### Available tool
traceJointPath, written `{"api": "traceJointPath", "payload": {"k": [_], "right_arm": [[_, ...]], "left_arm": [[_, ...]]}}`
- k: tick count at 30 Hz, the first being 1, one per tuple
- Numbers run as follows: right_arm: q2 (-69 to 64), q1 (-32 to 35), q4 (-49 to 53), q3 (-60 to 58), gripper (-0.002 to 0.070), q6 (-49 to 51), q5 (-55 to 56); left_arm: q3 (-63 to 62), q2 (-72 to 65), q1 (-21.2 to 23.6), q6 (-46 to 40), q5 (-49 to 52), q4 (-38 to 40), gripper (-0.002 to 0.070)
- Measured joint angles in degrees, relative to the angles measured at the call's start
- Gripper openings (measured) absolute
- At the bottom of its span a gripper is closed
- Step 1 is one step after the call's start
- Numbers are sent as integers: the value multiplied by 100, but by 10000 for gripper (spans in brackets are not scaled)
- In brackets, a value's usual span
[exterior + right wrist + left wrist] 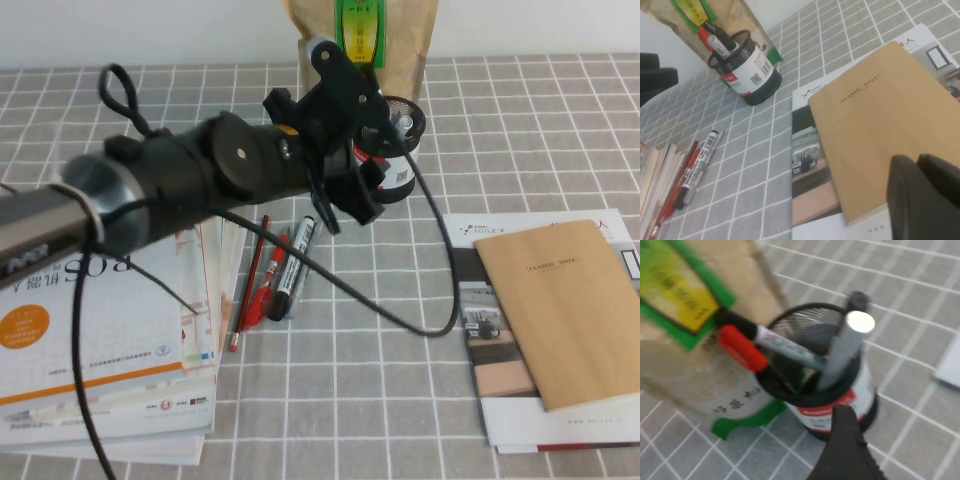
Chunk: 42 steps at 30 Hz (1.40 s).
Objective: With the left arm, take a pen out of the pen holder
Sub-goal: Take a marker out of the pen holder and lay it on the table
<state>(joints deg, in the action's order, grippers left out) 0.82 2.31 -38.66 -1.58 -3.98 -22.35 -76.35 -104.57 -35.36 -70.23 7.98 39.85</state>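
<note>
Fingers [362,198] of the left gripper [345,218] stand apart with nothing between them, poised just above the near side of the black mesh pen holder [403,178] with a red-and-white label in the high view. The arm hides most of the holder's mouth there, so its contents cannot be made out. Right behind it stands a brown paper pouch [405,50] with a green label, cut off at the top. A red pen [262,298], a black marker [293,268] and a thin red pencil [248,280] lie on the checked cloth beside a stack of books [100,340]. The left wrist view, blurred, looks into the holder: a grey pen with a silver end [846,345], a white-barrelled marker [785,346] and a red pen [742,349] lean on its rim, and only one finger shows. In the right wrist view the right gripper [920,200] has its fingers pressed together, empty, over a corner of a tan notebook [875,120] lying on a printed brochure [810,165].
</note>
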Motion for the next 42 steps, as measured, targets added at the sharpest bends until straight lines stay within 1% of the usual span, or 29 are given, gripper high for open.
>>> {"api": "traceJointPath", "payload": {"k": [2,5,12,17,24,26,28,32,34,37,42], "right_arm": [[0,0,0,0,-13,0,0],[0,0,0,0,-13,0,0],[0,0,0,0,-12,0,0],[0,0,0,0,-13,0,0],[0,0,0,0,-13,0,9],[0,0,0,0,-13,0,9],[0,0,-23,0,-13,0,9],[0,0,-100,0,-13,0,9],[0,0,-113,0,-13,0,9],[0,0,-124,0,-13,0,9],[0,0,-148,0,-13,0,9]], "left_arm": [[-11,-103,-41,0,-358,299,438],[-74,-228,-41,0,-566,691,426],[-316,-549,-41,0,-579,954,321],[-353,-605,-41,0,-483,1004,267],[-353,-605,-41,0,-118,1004,242],[-353,-605,-41,0,43,1004,221],[-353,-594,-41,0,238,1004,179],[-353,-531,-41,0,550,1004,60],[-353,-469,-41,0,616,1004,27],[-353,-348,-41,0,644,994,6],[-353,-219,-41,0,736,994,0]]}}
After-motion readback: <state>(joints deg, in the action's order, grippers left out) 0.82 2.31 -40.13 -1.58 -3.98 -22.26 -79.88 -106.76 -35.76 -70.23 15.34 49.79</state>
